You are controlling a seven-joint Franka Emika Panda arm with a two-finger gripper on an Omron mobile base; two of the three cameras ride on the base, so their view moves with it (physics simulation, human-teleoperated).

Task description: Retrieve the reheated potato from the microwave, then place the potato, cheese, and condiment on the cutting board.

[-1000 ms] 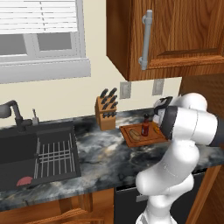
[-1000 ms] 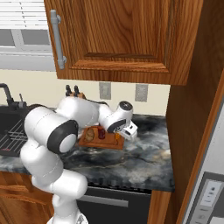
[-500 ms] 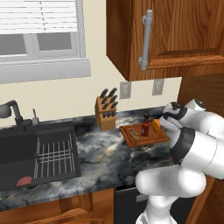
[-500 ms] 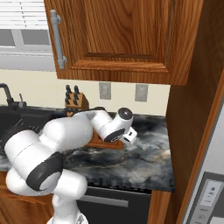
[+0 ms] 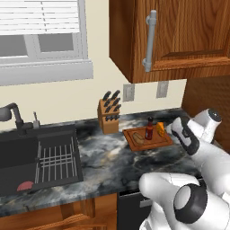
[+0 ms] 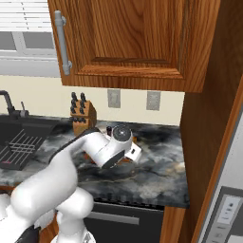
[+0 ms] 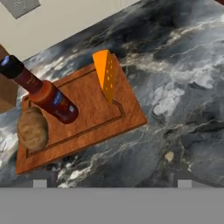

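Three items sit on the cutting board (image 7: 87, 109) — potato (image 7: 32, 129), cheese (image 7: 106, 74), upright bottle (image 7: 41, 92). Our gripper (image 5: 174, 131) hangs beside the board, jaws spread wide, empty. We'd judge the potato firm, the cheese light, the bottle tippy — grab its body low

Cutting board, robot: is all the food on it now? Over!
Hand open, holding nothing. Potato, cheese and condiment all on the cutting board. Nothing in the way.
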